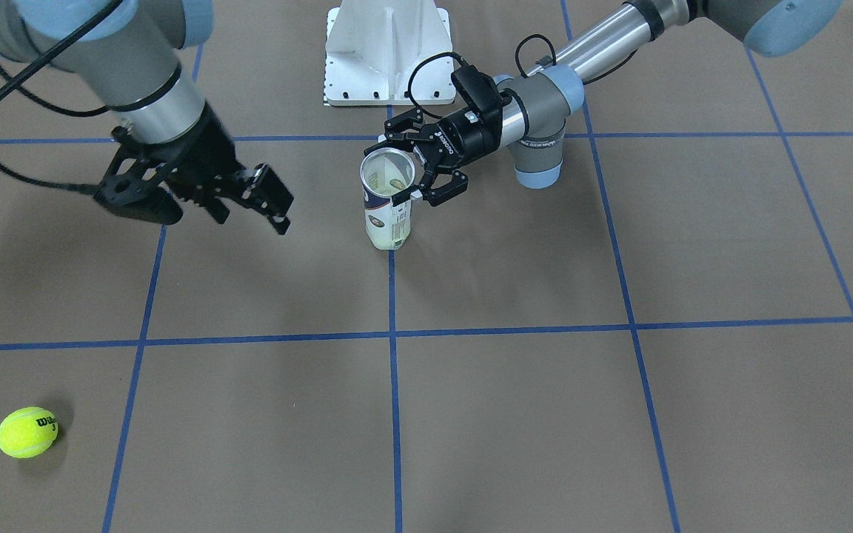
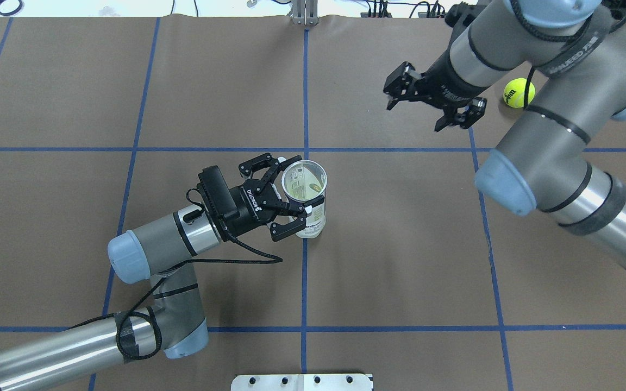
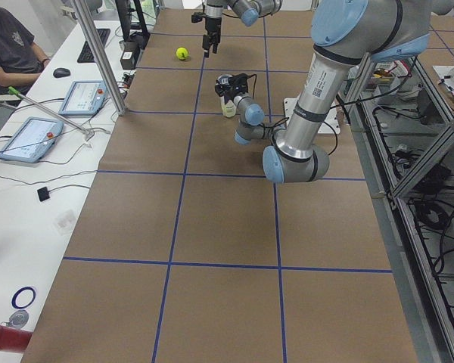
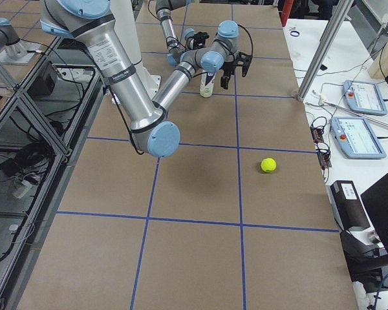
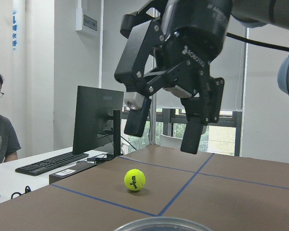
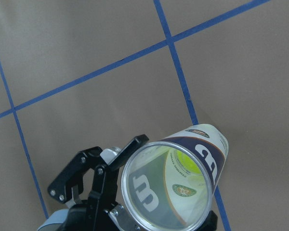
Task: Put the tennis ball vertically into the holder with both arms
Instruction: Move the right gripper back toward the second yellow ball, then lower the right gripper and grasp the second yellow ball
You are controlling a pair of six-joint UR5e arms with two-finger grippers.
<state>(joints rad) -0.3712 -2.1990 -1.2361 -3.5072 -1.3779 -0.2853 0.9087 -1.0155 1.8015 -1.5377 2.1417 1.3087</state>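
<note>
The holder (image 1: 388, 215), a clear can with a navy-and-white label and a metal rim, stands upright with its mouth open at mid-table (image 2: 313, 220). My left gripper (image 1: 406, 172) is shut on the holder just below the rim, one finger on each side (image 2: 295, 187). The yellow-green tennis ball (image 1: 27, 432) lies on the table at the far right corner (image 2: 518, 92). My right gripper (image 2: 414, 117) is open and empty, above the table between holder and ball. In the left wrist view the right gripper (image 5: 161, 139) hangs above the ball (image 5: 135, 179). The right wrist view looks down into the holder (image 6: 202, 154).
The white pedestal base (image 1: 387, 52) stands at the robot's edge of the table. Blue tape lines grid the brown surface. An operator (image 3: 11, 45) sits at a side desk with tablets (image 3: 30, 140), beyond the table's far edge.
</note>
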